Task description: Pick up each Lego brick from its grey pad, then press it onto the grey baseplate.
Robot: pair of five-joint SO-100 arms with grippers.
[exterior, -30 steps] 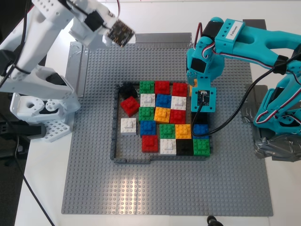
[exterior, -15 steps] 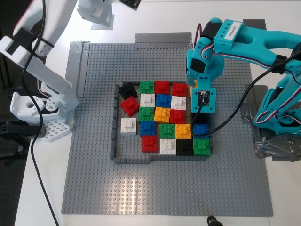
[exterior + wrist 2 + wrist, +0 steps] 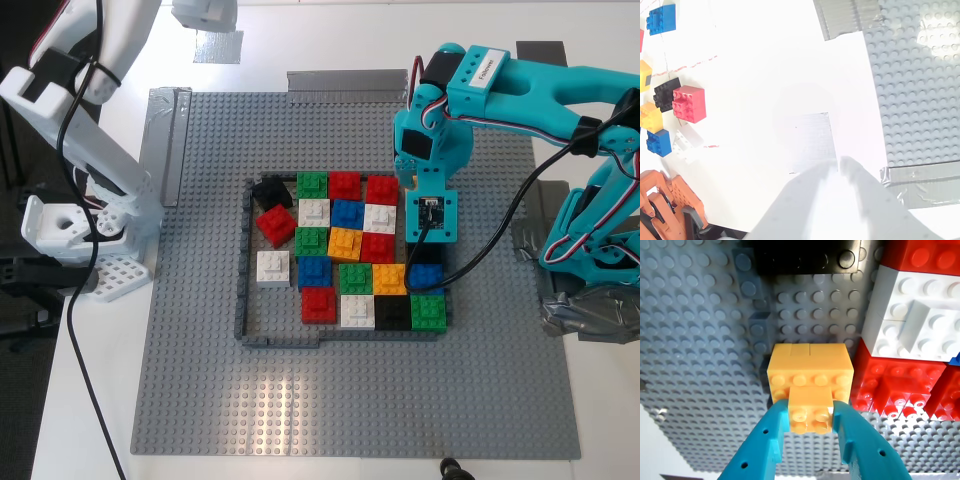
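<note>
My first pincer (image 3: pixel 810 440) has smooth teal plastic fingers (image 3: pixel 762 450) dotted with small dark screw holes. Its teal arm (image 3: pixel 520 85) carries a white label, black cables and a small circuit board. The other arm (image 3: pixel 75 110) is white, trailing black cables.

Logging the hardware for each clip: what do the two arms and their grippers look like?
First arm: teal plastic, white label on top, black cables, small black board on its gripper, teal jaws. Second arm: white plastic, black cable, white perforated base; its gripper looks pale and washed out.
</note>
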